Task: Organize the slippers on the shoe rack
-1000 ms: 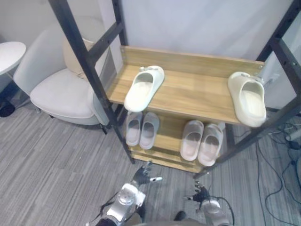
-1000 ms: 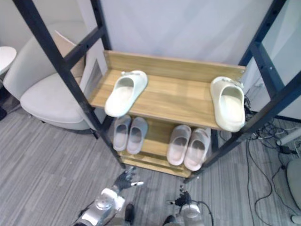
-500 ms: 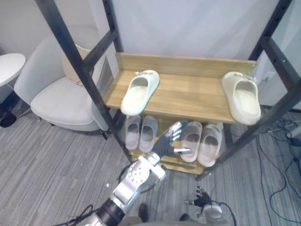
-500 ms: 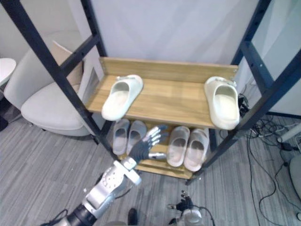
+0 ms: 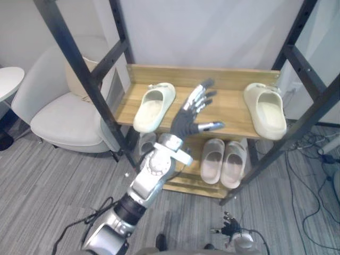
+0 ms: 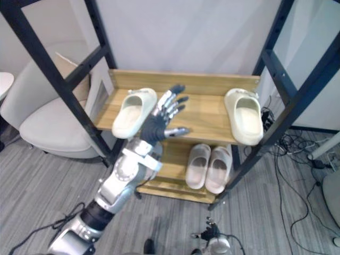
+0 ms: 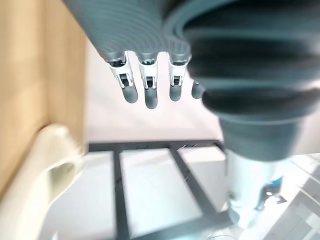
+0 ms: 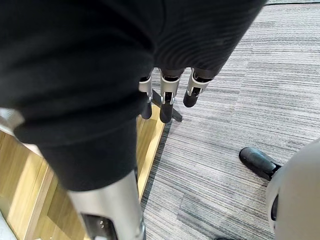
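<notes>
Slipper (image 5: 153, 106) on upper shelf (image 5: 234, 109), near splayed left hand (image 5: 186, 121) — right hand (image 5: 229, 231) low, relaxed.

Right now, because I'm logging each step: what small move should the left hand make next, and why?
Probably ease the left hand sideways onto the left cream slipper and grasp it. It hovers open and empty by the top shelf beside that slipper, while the right cream slipper lies apart at the shelf's other end. The right hand hangs low.

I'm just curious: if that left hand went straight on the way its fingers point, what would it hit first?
Probably the left hand meets the shelf's back board, between the two cream slippers; depth is unclear.
</notes>
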Robot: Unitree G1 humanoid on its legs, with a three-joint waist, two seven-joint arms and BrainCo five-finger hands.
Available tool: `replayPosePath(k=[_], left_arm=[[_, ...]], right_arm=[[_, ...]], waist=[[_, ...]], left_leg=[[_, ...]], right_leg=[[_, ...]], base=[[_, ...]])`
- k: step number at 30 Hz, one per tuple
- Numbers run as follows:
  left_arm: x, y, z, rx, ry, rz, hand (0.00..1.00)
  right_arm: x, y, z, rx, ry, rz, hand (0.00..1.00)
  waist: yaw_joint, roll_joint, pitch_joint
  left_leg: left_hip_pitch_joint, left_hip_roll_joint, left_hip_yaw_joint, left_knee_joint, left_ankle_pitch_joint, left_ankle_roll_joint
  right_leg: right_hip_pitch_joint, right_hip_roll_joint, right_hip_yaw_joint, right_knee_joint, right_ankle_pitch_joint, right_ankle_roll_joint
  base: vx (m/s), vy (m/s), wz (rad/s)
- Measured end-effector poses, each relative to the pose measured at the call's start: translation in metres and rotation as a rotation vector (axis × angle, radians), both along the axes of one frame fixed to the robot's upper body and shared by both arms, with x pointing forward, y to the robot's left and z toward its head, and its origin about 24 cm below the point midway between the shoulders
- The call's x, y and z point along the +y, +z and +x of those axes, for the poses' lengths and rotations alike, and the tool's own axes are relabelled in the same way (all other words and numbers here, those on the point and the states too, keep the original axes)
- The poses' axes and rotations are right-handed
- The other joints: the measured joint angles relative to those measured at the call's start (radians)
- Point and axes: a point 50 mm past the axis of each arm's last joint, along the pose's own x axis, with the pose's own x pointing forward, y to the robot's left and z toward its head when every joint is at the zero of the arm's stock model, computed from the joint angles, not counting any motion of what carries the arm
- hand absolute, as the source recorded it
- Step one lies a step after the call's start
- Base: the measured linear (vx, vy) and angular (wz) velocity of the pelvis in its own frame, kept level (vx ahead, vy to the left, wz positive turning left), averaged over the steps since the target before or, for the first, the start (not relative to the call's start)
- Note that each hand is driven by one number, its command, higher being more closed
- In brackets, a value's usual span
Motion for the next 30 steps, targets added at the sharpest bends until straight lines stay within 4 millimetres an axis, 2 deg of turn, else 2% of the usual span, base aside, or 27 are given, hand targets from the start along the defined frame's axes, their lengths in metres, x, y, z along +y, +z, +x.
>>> replayPosePath(k=[5, 11, 15, 19, 22, 30], left_arm=[[0.030, 0.011, 0.029, -0.003, 0.143, 0.036, 0.00], [0.069, 0.025, 0.049, -0.024, 0.287, 0.103, 0.00], [0.108, 0.017, 0.060, 0.025, 0.408, 0.216, 0.00], [0.133, 0.012, 0.065, 0.067, 0.488, 0.269, 0.00], [0.146, 0.013, 0.065, 0.061, 0.532, 0.328, 0.00], [0.164, 0.014, 0.067, 0.066, 0.591, 0.431, 0.00]], right_arm=[[0.000, -0.001, -0.001, 0.013, 0.003, 0.006, 0.00], [0.000, -0.001, -0.001, 0.019, 0.003, 0.009, 0.00], [0.001, -0.001, -0.001, 0.022, 0.005, 0.019, 0.00], [0.001, -0.001, -0.001, 0.024, 0.008, 0.025, 0.00], [0.002, -0.001, -0.001, 0.026, 0.007, 0.027, 0.00], [0.007, -0.002, -0.001, 0.027, -0.005, 0.052, 0.00]], waist=[[-0.005, 0.000, 0.000], [-0.006, -0.004, -0.001], [-0.008, -0.012, 0.002], [-0.003, -0.018, 0.006], [-0.001, -0.022, 0.008], [0.007, -0.035, 0.017]], left_leg=[[-0.003, 0.000, 0.003, 0.000, 0.000, 0.000], [-0.020, 0.001, 0.010, 0.000, 0.000, 0.000], [-0.019, -0.004, 0.012, 0.000, 0.000, 0.000], [-0.020, -0.003, 0.013, 0.000, -0.001, -0.001], [-0.021, -0.002, 0.014, 0.000, -0.001, -0.001], [-0.037, 0.000, 0.026, 0.000, -0.001, -0.002]], right_leg=[[-0.007, 0.000, 0.004, 0.001, 0.000, 0.000], [-0.029, 0.000, 0.013, 0.005, 0.001, -0.001], [-0.031, 0.005, 0.013, -0.009, 0.006, -0.008], [-0.029, 0.008, 0.014, -0.018, 0.009, -0.011], [-0.031, 0.008, 0.016, -0.018, 0.009, -0.011], [-0.054, 0.010, 0.032, -0.018, 0.010, -0.013]], base=[[0.01, 0.005, -0.01], [0.03, 0.013, -0.04], [0.02, 0.010, -0.02], [0.00, 0.000, 0.00], [0.00, 0.000, 0.00], [0.02, 0.015, -0.05]])
